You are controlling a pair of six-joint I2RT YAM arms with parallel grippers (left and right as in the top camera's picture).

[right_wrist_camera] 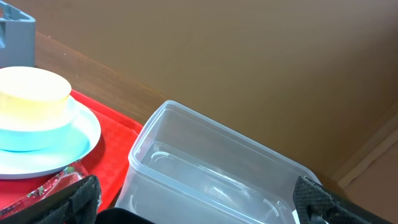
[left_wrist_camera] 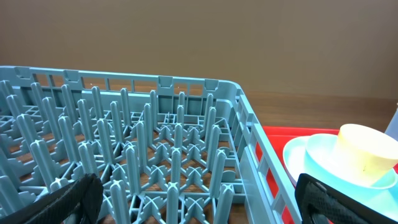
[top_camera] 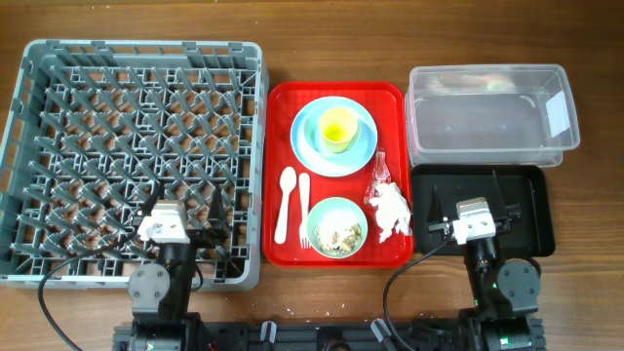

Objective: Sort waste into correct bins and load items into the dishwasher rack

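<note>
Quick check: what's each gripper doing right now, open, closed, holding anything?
Left gripper: open, holding nothing.
Right gripper: open, holding nothing.

left end effector: jaws parted wide | right end effector: jaws parted wide

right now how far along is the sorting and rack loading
Nothing looks done: the dishwasher rack holds no items, and the clear tub and black tray are empty. Nothing in hand either; the left gripper and right gripper are open. Everything is left, all on the red tray: yellow cup on the blue plate, green bowl with food scraps, spoon, fork, napkin and wrapper.
</note>
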